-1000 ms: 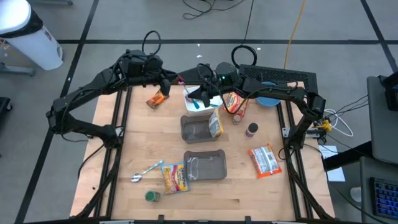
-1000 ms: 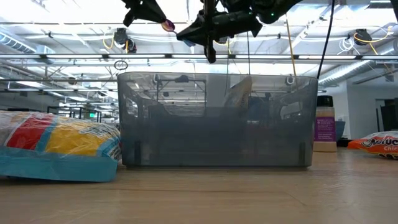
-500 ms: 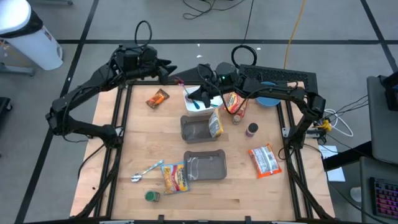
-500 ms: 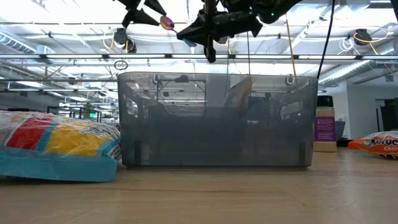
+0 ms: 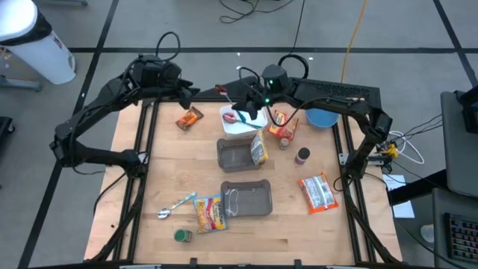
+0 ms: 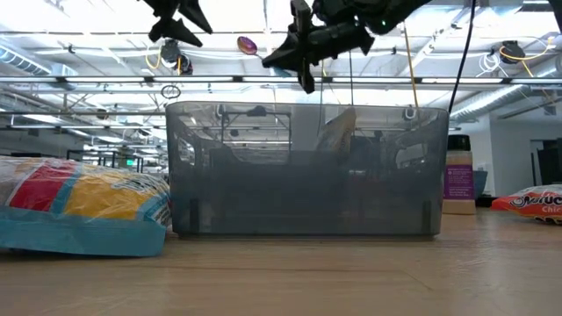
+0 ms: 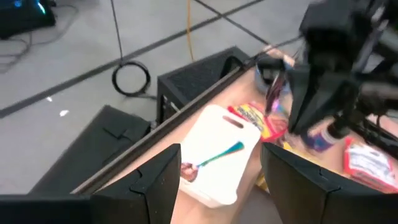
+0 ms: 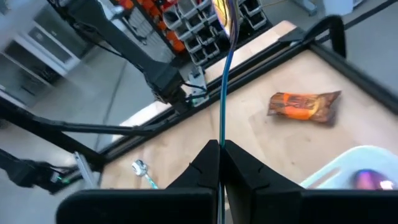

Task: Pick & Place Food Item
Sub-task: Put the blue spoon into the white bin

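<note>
A spoon with a thin teal handle and a shiny purple bowl hangs in the air over the table's far side, with my right gripper shut on it. To its left, my left gripper stands open and holds nothing, clear of the spoon. An orange snack wrapper lies flat on the wood below my left gripper. A second teal-handled spoon lies on a white cutting board. My right gripper pinches the spoon's thin handle between its two fingers, at the end away from the bowl. The fingers come about level from the table's right, and the handle runs on ahead of them. The spoon is lifted clear, its bowl beyond the fingertips.
A grey tray holds a chip packet; a second grey tray stands nearer. Around them are snack packets, a metal spoon, a green lid, small jars and a blue bowl.
My left gripper has opened, let go of the spoon's bowl end and drawn back toward the table's left edge. My right gripper has stayed shut on the handle and shifted a little toward the right with the spoon.
</note>
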